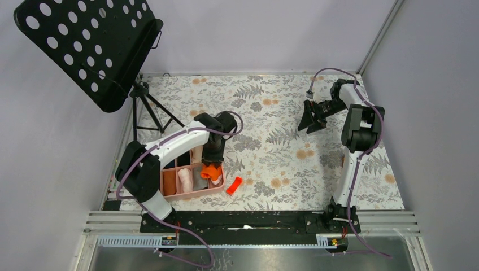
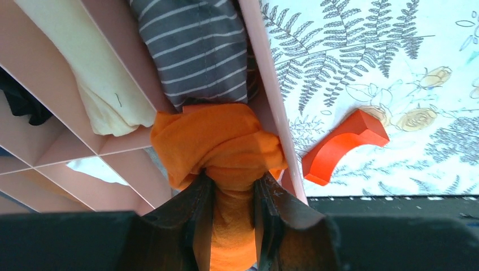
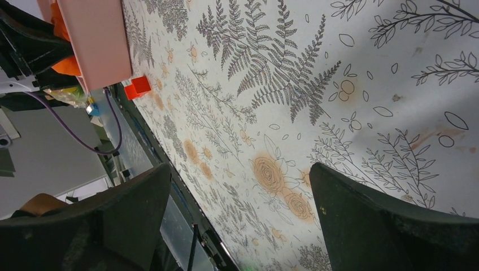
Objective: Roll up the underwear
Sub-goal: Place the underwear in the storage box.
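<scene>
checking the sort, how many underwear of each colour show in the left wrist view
orange underwear: 1
grey striped underwear: 1
cream underwear: 1
black underwear: 1, only partly in view
total: more than 4, as a white one and parts of others also show

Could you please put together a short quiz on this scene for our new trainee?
1. True or false: the right gripper is shut on a garment.
2. What is the left gripper clamped on? A) the orange underwear B) the cream underwear C) the grey striped underwear
3. Fill the gap: the red block lies ___ the pink divided tray, on the floral cloth.
Key: 1 false, its jaws stand wide open over the cloth; 2 A; 3 outside.
</scene>
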Robot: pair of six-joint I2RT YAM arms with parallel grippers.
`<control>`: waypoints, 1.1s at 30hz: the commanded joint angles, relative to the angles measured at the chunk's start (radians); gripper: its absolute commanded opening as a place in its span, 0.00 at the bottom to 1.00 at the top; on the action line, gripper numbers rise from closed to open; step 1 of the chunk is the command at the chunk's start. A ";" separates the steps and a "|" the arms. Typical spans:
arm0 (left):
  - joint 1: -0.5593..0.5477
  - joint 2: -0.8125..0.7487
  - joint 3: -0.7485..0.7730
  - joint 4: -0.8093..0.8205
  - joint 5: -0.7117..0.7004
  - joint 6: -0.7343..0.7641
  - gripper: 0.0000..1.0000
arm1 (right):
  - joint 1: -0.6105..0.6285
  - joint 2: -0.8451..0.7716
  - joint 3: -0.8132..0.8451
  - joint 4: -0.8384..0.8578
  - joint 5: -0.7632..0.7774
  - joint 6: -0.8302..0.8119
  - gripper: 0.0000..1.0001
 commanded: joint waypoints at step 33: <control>0.041 -0.086 -0.312 0.537 0.061 -0.273 0.58 | -0.002 -0.051 -0.073 0.009 -0.102 0.008 0.99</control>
